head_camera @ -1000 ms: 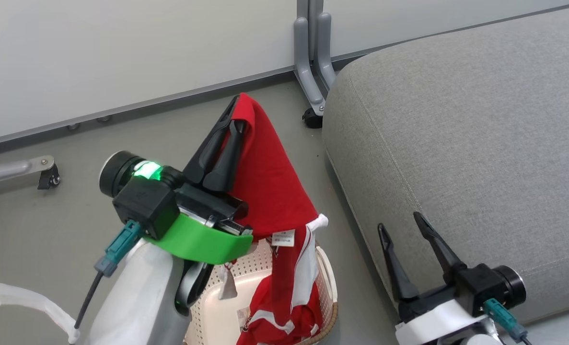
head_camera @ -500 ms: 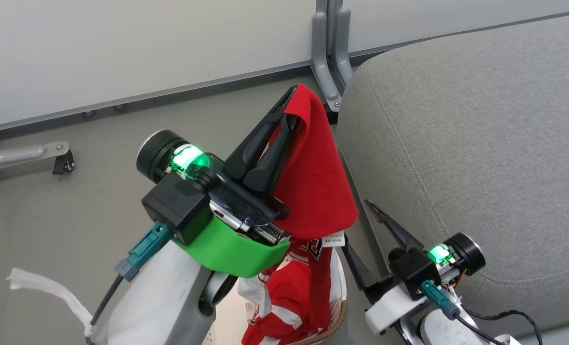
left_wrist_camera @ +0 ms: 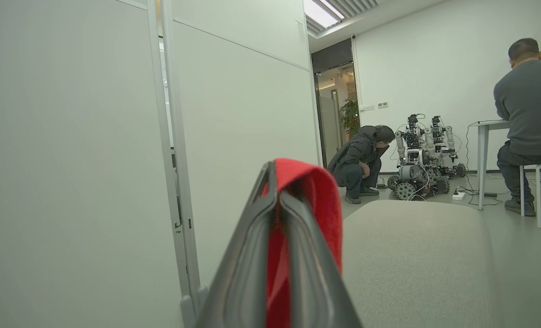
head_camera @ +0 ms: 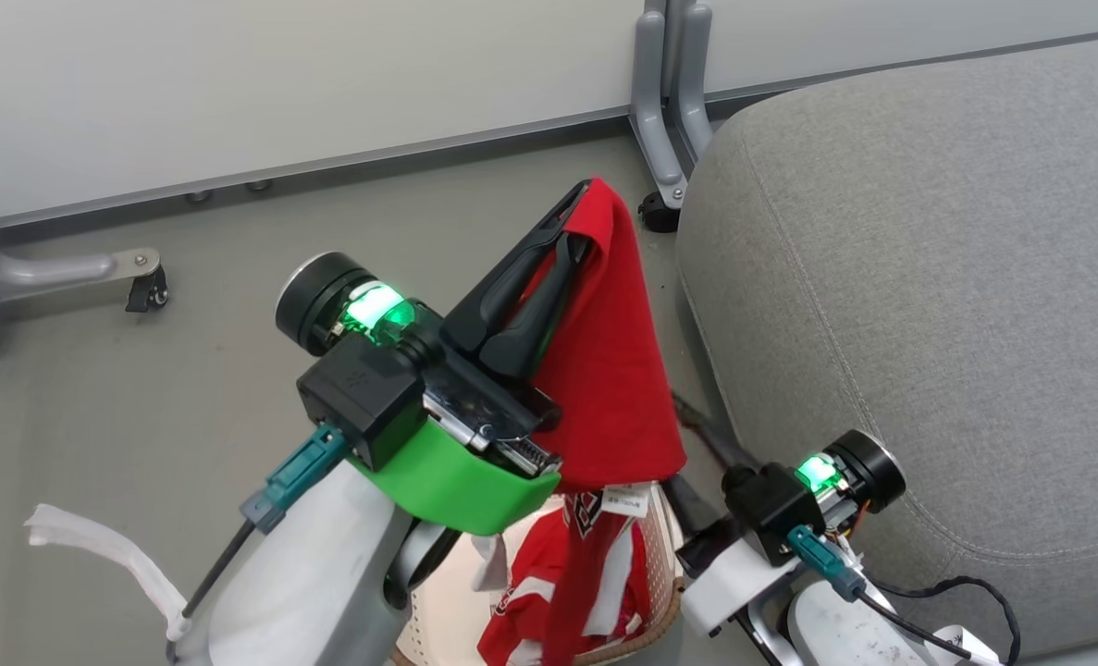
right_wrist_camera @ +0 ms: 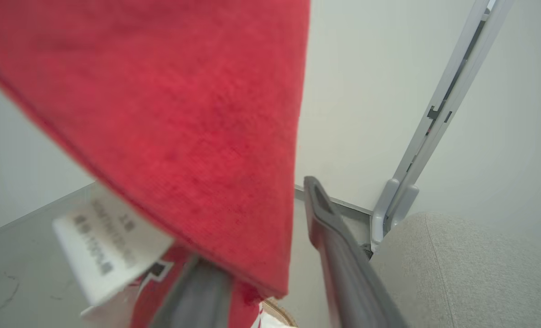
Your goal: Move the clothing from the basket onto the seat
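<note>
Swinging in from the seat's front edge, where it stood a second ago, the right hand [head_camera: 692,458] now sits just beside the hanging clothing [head_camera: 604,370]. The left hand [head_camera: 578,208] has carried that red piece nearer the seat [head_camera: 928,277], though the camera has shifted too. The left hand is clenched on a fold of the clothing at its fingertips and holds it raised above the floor [head_camera: 188,388], its fingers tilted up toward the seat's corner. The fabric drapes down from the grip in a broad red sheet. A white label [head_camera: 627,499] shows at its lower edge, and a narrower strip runs on down into the basket [head_camera: 667,564]. More red and white striped cloth lies bunched in the basket, which stands on the floor close to the seat's front. In the right wrist view the right hand's two fingers stand apart: one is under the red sheet, the other is clear of it on the seat side, and the cloth's edge hangs between them unpinched. No clothing lies on the seat's grey cushion.
</note>
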